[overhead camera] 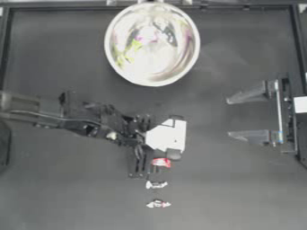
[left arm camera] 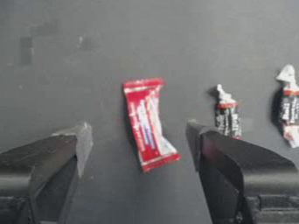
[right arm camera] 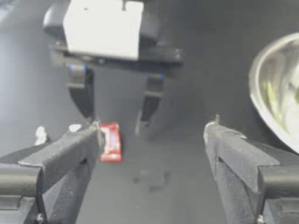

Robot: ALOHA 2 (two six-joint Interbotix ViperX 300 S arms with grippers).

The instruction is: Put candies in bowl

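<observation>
- The left claw (overhead camera: 157, 162) hung low over the dark surface (overhead camera: 60, 193) near the middle, jaws apart and holding nothing.
- The red candy (overhead camera: 160, 162) lay flat on the surface between those jaws; the left wrist view showed it (left arm camera: 148, 123) clear of both fingers (left arm camera: 79, 142).
- Two small whitish candies lay in a line beyond the red one: the nearer candy (overhead camera: 156, 184) and the farther candy (overhead camera: 158, 204), apart from each other.
- The bowl (overhead camera: 114, 58) sat at the far middle edge, well apart from the red candy, with pink and yellow-green colour showing inside; whether candy or reflection, I could not tell.
- The right claw (overhead camera: 231, 117) waited at the right side, jaws wide apart and empty.
</observation>
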